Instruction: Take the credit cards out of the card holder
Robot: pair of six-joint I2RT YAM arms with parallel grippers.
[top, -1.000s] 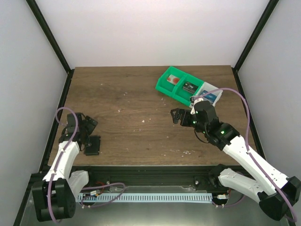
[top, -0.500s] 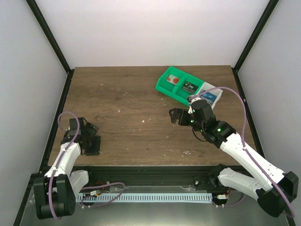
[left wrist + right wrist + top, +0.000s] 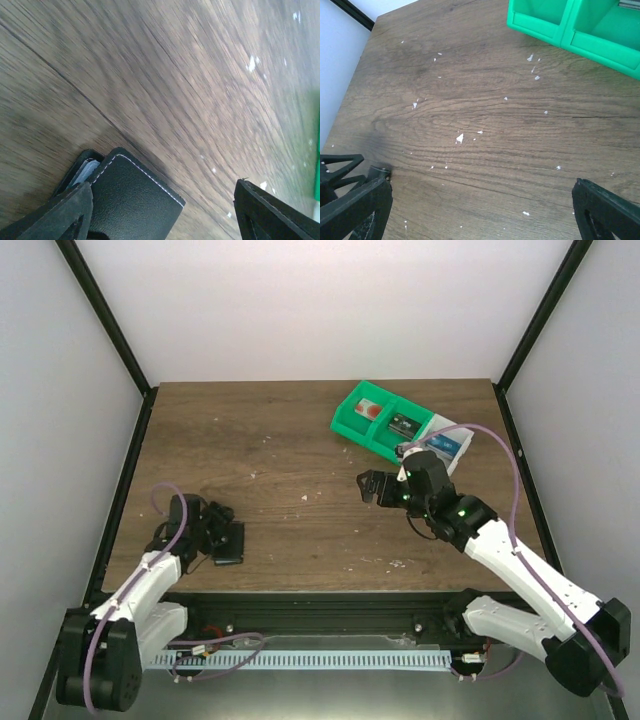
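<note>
My left gripper (image 3: 164,185) is sitting spread around the folded card holder (image 3: 132,202) at the near left of the table (image 3: 300,440), which is lying close to one jaw and well apart from the other. Squeezing from this lopsided stance, I am risking shoving it sideways or pinning it shut.

The flat black stitched card holder (image 3: 229,543) lies near the wooden worktop's (image 3: 290,445) near left corner, between the left gripper's (image 3: 163,186) fingers, well apart from the green plastic compartment bin (image 3: 372,418) by the far right corner.
</note>
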